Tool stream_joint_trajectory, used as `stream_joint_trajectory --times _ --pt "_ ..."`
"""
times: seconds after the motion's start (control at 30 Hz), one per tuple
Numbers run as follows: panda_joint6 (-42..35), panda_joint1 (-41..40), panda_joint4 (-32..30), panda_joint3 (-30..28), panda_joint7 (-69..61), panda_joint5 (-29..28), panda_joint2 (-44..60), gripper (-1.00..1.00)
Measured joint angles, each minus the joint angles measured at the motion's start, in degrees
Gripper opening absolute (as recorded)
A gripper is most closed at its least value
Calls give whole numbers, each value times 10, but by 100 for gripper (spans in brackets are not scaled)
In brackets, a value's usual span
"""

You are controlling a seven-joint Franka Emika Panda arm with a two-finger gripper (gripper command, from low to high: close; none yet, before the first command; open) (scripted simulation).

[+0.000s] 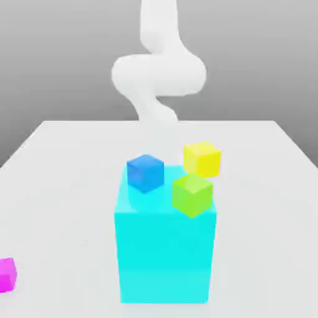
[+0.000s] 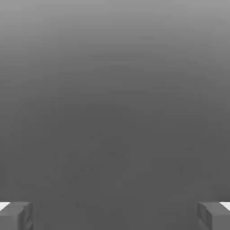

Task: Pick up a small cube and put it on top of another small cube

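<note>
While one small plain magenta cube [image 1: 7, 274] sits on the white counter [image 1: 261, 186], well off the big cyan block [image 1: 164, 248] toward the exterior view's left, three small cubes, blue [image 1: 145, 172], green [image 1: 192, 194], yellow [image 1: 202, 159], cluster at that block; the tool [image 2: 115, 215] gapes wide, holding nothing.

A large block [image 1: 164, 254] stands near the front of the counter [image 1: 261, 186]. Two small cubes [image 1: 145, 172] [image 1: 192, 194] seem to rest on its top. A third [image 1: 202, 159] lies there too, at the back right corner. The small cube [image 1: 7, 274] sits far left.
</note>
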Motion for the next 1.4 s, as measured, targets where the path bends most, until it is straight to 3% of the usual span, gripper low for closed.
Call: stream_joint_trajectory --times 0.57,0.93,1.1,1.13,1.4 --pt "111 -151 -3 -61 220 -12 356 0" --pt "181 -235 -4 -99 298 70 588 0" --pt "251 -264 15 -75 284 105 692 0" --pt "259 -267 17 -72 282 108 703 -100" --pt "246 -264 14 -76 286 103 686 -100"
